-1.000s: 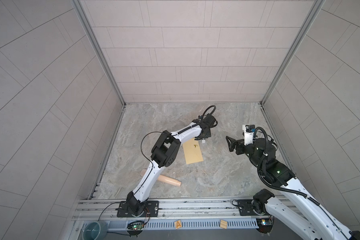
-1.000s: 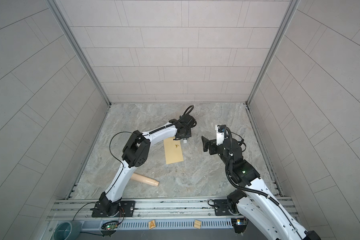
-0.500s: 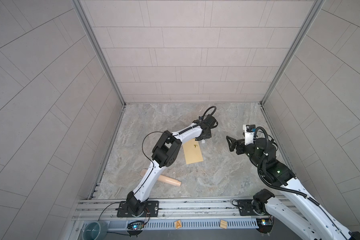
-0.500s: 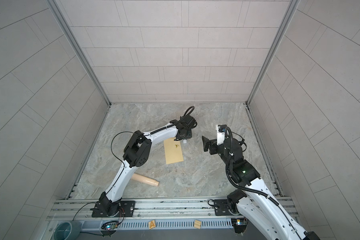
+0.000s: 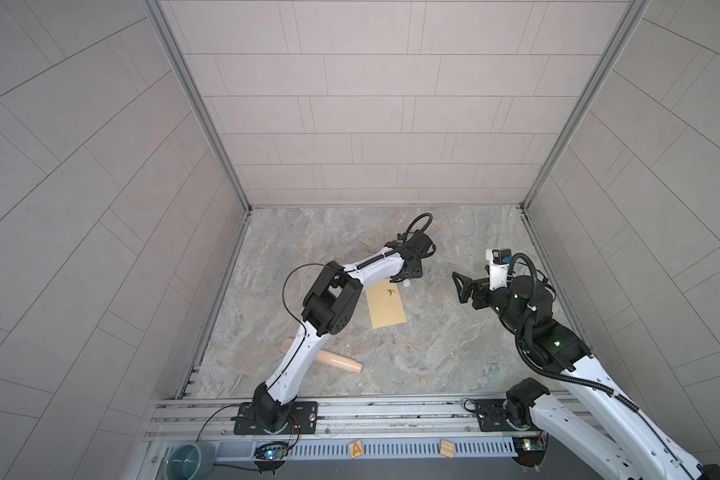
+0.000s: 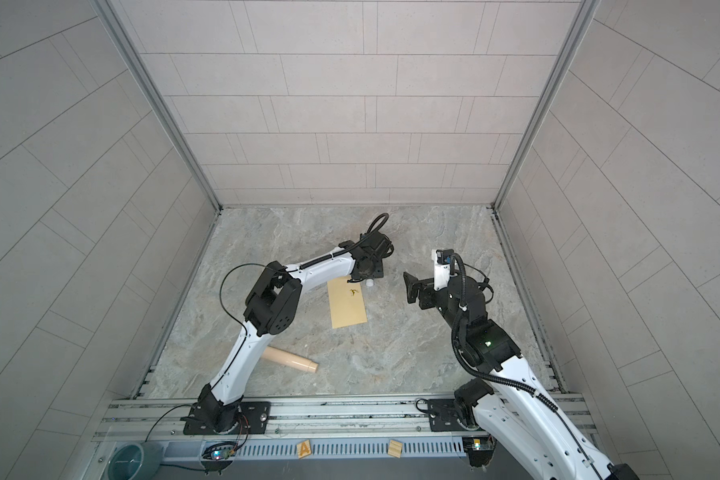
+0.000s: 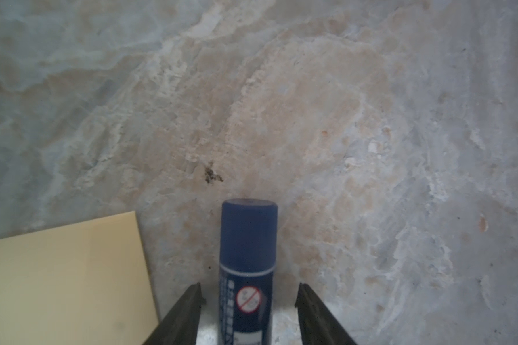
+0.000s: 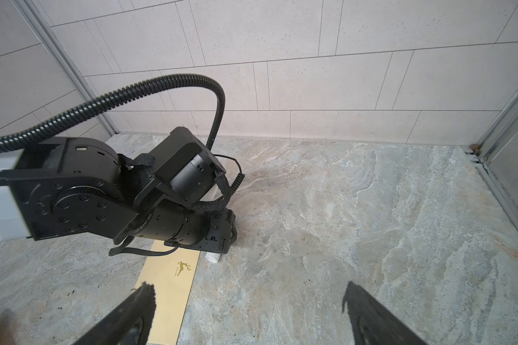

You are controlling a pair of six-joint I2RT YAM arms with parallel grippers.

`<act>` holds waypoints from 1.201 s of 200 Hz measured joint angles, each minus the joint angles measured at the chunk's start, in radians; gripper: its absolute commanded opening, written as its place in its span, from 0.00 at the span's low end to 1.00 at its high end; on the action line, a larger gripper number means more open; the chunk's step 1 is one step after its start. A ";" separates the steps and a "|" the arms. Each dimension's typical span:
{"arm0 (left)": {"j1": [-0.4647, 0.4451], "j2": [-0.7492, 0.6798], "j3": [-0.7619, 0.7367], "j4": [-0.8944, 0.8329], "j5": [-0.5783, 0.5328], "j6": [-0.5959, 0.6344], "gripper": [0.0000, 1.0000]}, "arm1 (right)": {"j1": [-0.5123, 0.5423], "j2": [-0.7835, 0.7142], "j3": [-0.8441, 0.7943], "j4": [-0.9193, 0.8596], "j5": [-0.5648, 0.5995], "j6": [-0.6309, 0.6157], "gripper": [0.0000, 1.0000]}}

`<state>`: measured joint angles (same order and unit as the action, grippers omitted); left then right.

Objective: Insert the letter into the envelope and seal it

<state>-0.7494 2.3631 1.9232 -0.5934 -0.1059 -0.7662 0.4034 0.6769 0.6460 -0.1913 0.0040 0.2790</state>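
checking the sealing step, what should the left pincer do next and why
Probably lift the left pincer straight up, clear of the glue stick. Its jaws stand open with a gap on each side of the blue-capped stick, which rests on the marble table beside the tan envelope, so nothing grips it.

Blue tube [image 7: 247,268] and beige cylinder [image 5: 337,360] on marble tabletop [image 5: 433,353]

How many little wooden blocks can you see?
2. The block marked A lies on the slotted strip at the near edge, and the plain block lies to its right on that strip. More may be hidden from view.
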 measured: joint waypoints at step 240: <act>0.396 -1.338 -1.721 1.235 -0.621 0.810 1.00 | -0.331 0.419 -0.349 0.646 0.325 -0.039 1.00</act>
<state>-0.3534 1.0252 0.2024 0.6415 -0.7273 0.0437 0.0727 1.0958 0.2970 0.4545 0.3290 0.2398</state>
